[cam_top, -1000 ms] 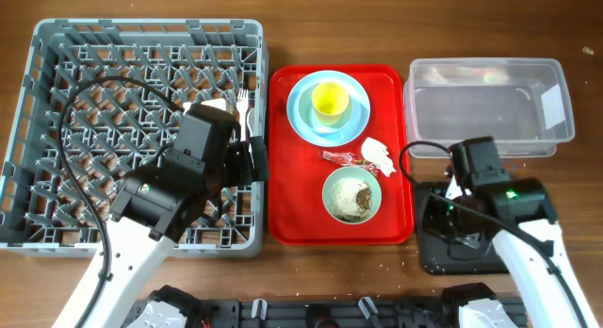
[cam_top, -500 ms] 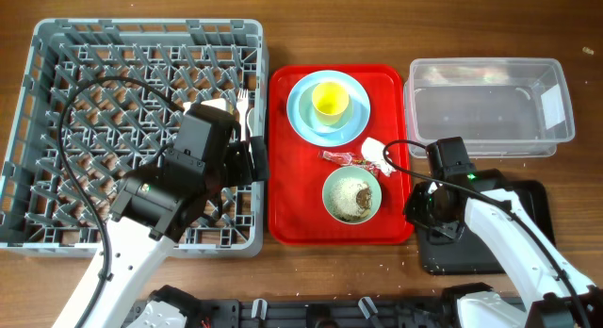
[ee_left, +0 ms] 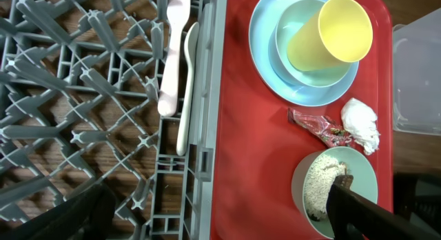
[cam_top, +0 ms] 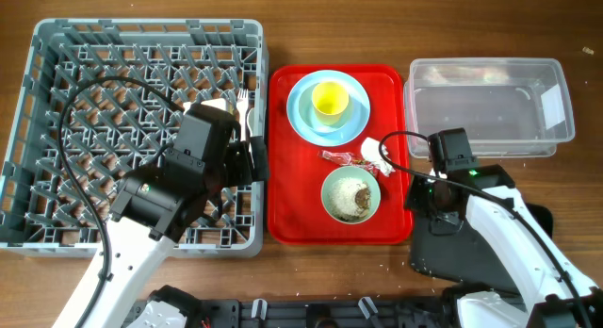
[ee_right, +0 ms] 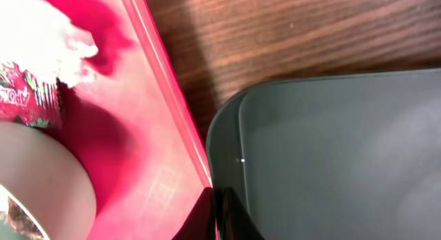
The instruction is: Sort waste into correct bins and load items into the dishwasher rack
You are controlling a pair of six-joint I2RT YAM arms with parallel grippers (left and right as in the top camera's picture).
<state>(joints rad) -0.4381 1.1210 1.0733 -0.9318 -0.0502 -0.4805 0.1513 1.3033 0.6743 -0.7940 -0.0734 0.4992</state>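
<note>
1. The right gripper [ee_right: 219,198] was clenched, its fingertips meeting at the corner of the black tray [ee_right: 331,150] nearest the red tray [cam_top: 292,205]. Whether the rim was pinched between them could not be told.
2. The black tray lay on the table just off the red tray's right edge, at its near corner.
3. The left gripper [ee_left: 213,216] was fully released and held nothing; it hung above the red tray's left edge.
4. On the red tray's near half sat a pale mint-green bowl [cam_top: 330,201] containing beige-brown food scraps [ee_left: 322,188].
5. The red wrapper [ee_left: 315,125] lay on the red tray at mid-length, just beyond that bowl. The white tissue wad [ee_left: 362,123] touched it on the side of the tray's right edge.
6. On the red tray's far half rested the pale blue plate [ee_left: 265,47], carrying a second bowl [ee_left: 293,26] and, tilted within it, the yellow cup [ee_left: 331,33].
7. The dishwasher rack [cam_top: 57,102] stood against the red tray's left edge. The white fork [ee_left: 172,54] and knife [ee_left: 187,81] lay side by side in it, along the wall facing the tray.
8. The clear tub [cam_top: 490,111] stood just off the red tray's right edge, at its far end.
</note>
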